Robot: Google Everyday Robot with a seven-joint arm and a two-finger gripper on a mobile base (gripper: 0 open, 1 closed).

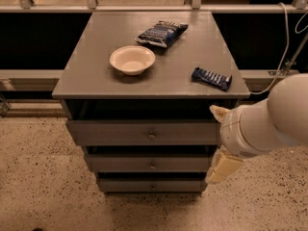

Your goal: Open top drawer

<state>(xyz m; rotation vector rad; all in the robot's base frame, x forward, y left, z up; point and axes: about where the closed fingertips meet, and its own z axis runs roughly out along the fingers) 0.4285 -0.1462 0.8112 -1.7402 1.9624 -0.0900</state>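
Observation:
The top drawer (120,132) is the wide grey front just under the cabinet top, with a small round metal knob (151,135) at its centre. A dark gap runs above it, and none of its inside shows. My gripper (213,145) is at the drawer's right end, in front of the cabinet's right corner, well to the right of the knob. Its two pale fingers (223,166) stand apart, one above the other, and hold nothing. The white arm (269,121) reaches in from the right.
Two narrower grey drawer fronts (149,164) with like knobs sit below. On the grey cabinet top (91,69) are a cream bowl (132,59), a dark snack bag (161,32) and a blue bar (211,78). Speckled floor lies in front; a white cable (285,42) hangs at the right.

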